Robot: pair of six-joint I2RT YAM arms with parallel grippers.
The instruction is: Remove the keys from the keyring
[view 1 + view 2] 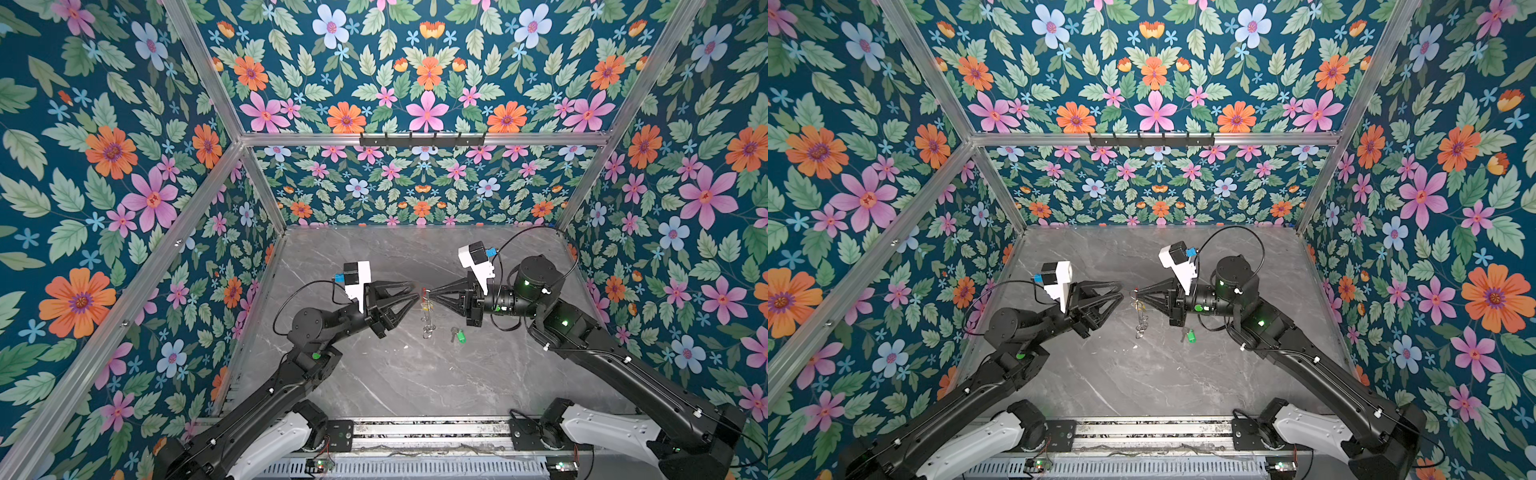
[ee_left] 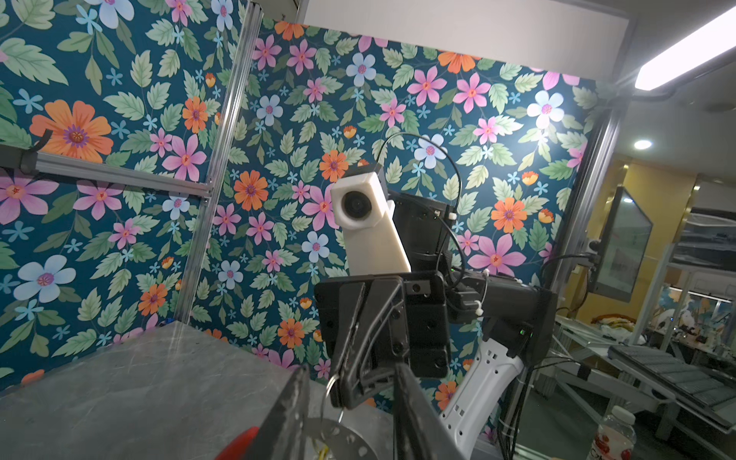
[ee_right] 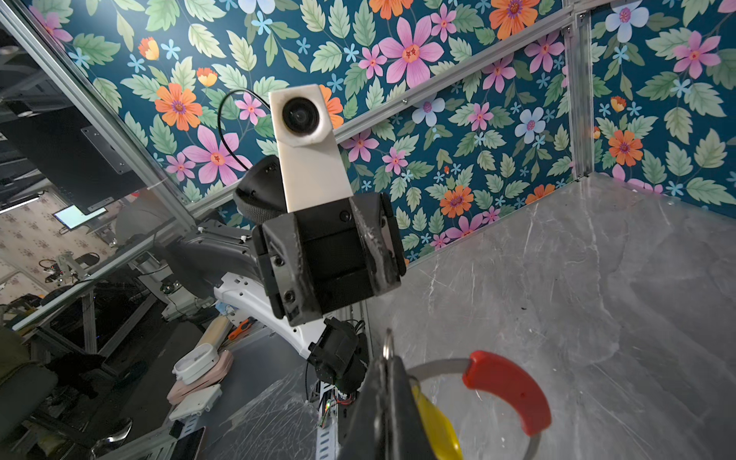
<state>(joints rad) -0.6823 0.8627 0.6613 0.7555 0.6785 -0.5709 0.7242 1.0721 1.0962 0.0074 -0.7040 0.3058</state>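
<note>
Right wrist view: right tool [image 3: 389, 364] tight on keyring [image 3: 506, 386], yellow key [image 3: 436, 426] half hidden; left tool [image 1: 415, 292] narrowly agape.

Right claw [image 1: 433, 292] pinches the dangling keyring [image 1: 423, 294]; green key [image 1: 459, 335] lies on table [image 1: 415, 374]

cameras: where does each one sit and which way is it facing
Top views: high above the near side, looking down and inward at the grey table; the left arm and right arm show whole, out to the left gripper and right gripper.
Left wrist: on the left arm, looking along its own open fingers at the right gripper head-on.
Right wrist: on the right arm, looking along its own shut fingers at the left gripper.
Shared: both wrist views show the keyring and the opposite arm's camera.
</note>
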